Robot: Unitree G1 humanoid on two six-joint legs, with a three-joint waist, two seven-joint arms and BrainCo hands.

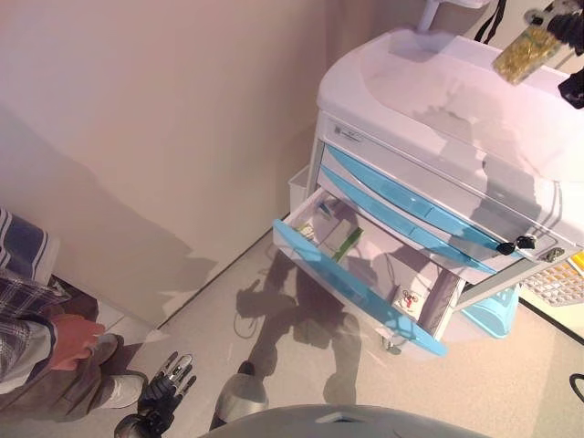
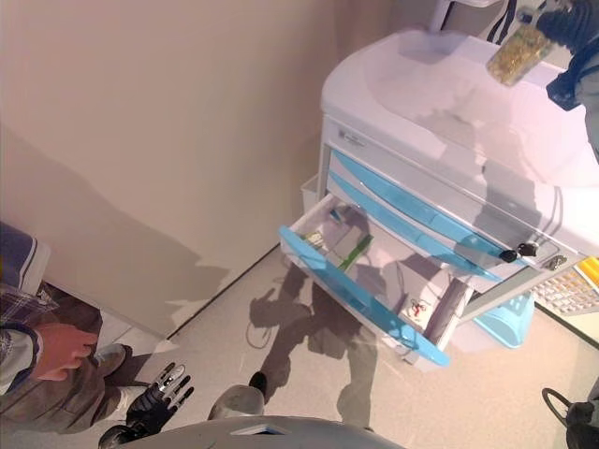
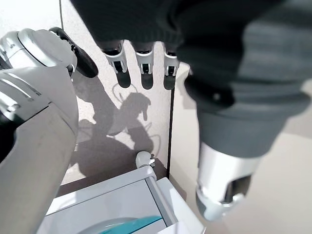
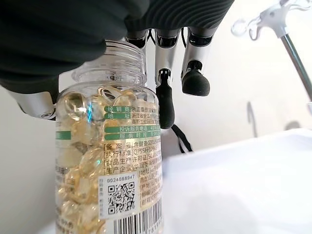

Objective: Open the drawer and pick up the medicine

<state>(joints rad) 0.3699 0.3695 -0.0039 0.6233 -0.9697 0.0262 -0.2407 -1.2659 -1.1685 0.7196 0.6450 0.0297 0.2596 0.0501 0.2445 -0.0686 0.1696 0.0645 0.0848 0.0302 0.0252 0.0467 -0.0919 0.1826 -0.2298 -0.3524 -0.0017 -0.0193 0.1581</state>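
Observation:
A clear medicine bottle (image 1: pixel 523 53) full of yellow capsules hangs above the white top of the cart (image 1: pixel 429 91), at the far right. My right hand (image 1: pixel 568 27) is shut on it near its neck; the right wrist view shows the bottle (image 4: pixel 107 156) close up with my fingers (image 4: pixel 165 73) beside it. The cart's third drawer (image 1: pixel 356 283), with a blue front, stands pulled out, with a green and white box (image 1: pixel 342 239) inside. My left hand (image 1: pixel 169 383) hangs low near the floor at the lower left, open and empty, its fingers (image 3: pixel 141 58) straight.
A person (image 1: pixel 55 338) crouches at the left edge, a hand on a knee. A blue bin (image 1: pixel 493 315) and a white basket (image 1: pixel 557 283) stand right of the cart. Keys (image 1: pixel 516 244) hang from the cart's front. A wall runs behind.

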